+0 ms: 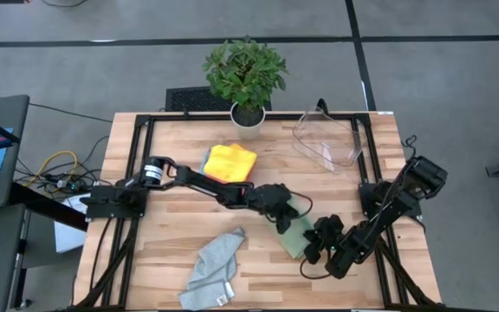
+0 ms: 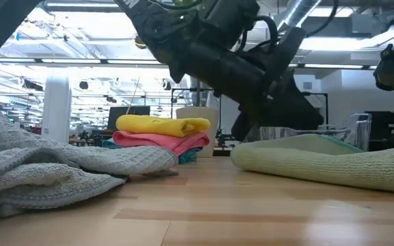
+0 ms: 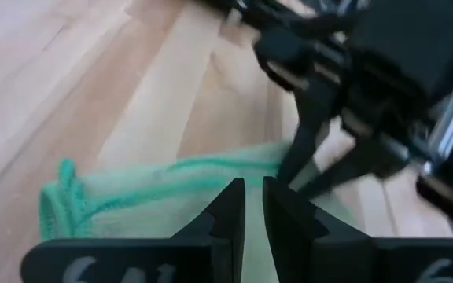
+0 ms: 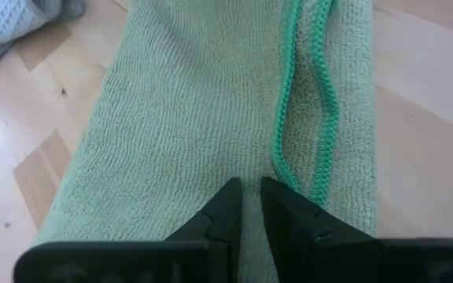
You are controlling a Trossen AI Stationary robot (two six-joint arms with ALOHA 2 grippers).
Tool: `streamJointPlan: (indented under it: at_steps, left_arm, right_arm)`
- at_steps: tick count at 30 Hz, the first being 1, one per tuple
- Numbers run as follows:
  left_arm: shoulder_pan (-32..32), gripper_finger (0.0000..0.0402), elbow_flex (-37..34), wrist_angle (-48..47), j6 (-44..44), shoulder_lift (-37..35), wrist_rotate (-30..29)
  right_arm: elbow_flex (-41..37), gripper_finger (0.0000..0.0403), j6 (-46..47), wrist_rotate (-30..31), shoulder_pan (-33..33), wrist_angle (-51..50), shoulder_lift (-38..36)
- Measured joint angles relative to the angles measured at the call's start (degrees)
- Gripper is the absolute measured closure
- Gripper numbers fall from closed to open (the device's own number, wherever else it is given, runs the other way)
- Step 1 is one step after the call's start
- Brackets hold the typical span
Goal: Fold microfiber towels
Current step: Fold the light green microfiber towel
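Sage-green microfiber towel, folded, lies right of table centre. Left gripper sits at its far edge, right gripper at its near edge, both with jaws narrow, probably to pull the fold even. Finished yellow-over-pink folded stack is parked near the plant; crumpled pale grey-teal waffle towel waits at the front.

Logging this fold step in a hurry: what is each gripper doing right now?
Left gripper: nearly shut over the sage green microfiber towel; grip cannot be told.
Right gripper: nearly shut above it; grip cannot be told.

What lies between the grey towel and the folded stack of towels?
In the high view, only bare table separates the grey towel from the stack, apart from the left arm passing above it.
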Motion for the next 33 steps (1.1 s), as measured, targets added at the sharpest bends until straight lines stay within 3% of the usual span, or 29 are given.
streamJointPlan:
  at_steps: [2,6,8,13,21,26,33]
  left_arm:
    - [-0.7,0.0363,0.0,-1.4,3.3,0.1,-0.2]
    - [-2.1,0.0363,0.0,-5.9,6.5,0.1,-8.8]
    - [-1.8,0.0363,0.0,-4.6,6.6,0.6,-10.2]
    - [-0.3,0.0363,0.2,-0.8,6.3,2.3,-10.3]
    - [0.8,0.0363,2.7,-0.5,2.1,7.7,-5.6]
    - [1.7,0.0363,3.5,-3.9,1.1,7.7,-8.8]
    - [3.8,0.0363,3.3,-3.3,-1.2,7.4,-4.5]
  right_arm:
    - [0.0,0.0321,0.0,0.1,0.0,0.0,0.0]
    - [-0.1,0.0321,0.0,0.3,0.0,0.4,0.1]
    - [-0.1,0.0321,0.0,0.4,0.0,0.5,0.1]
    - [-0.1,0.0321,-0.1,0.4,0.1,0.4,0.1]
    - [-0.2,0.0321,-0.3,0.6,0.3,0.5,0.2]
    - [-0.2,0.0321,-0.7,0.8,1.1,0.0,0.2]
    - [-0.2,0.0321,-0.7,1.9,2.4,-0.2,0.3]
